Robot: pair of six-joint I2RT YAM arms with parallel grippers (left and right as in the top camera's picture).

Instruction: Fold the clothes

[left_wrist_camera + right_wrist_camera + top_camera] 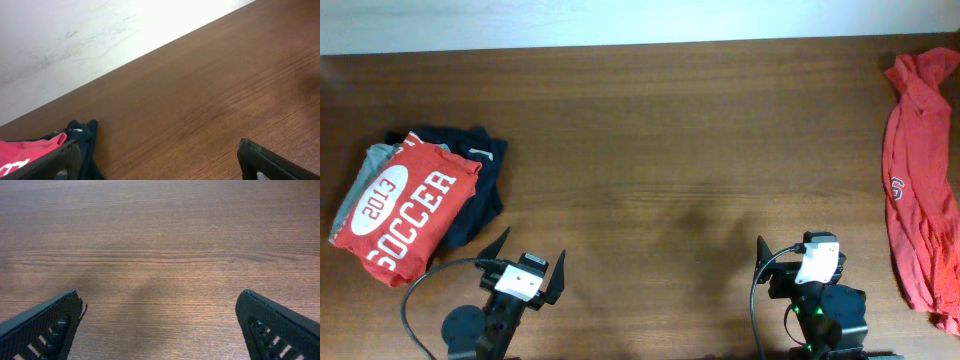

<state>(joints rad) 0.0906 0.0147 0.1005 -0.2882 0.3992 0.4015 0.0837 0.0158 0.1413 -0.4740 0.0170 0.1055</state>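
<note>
Spread wide, pinching nothing on left gripper (534,244) and right gripper (800,250) — folded "2013 SOCCER" tee (408,210) left, crumpled red tee (920,175) far right.

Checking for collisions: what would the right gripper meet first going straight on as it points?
Likely only bare table: the right gripper has just wood ahead. The loose shirt lies off to its right.

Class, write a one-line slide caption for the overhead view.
Left tool and right tool stand open; folded shirt at left, unfolded shirt at far right.
</note>
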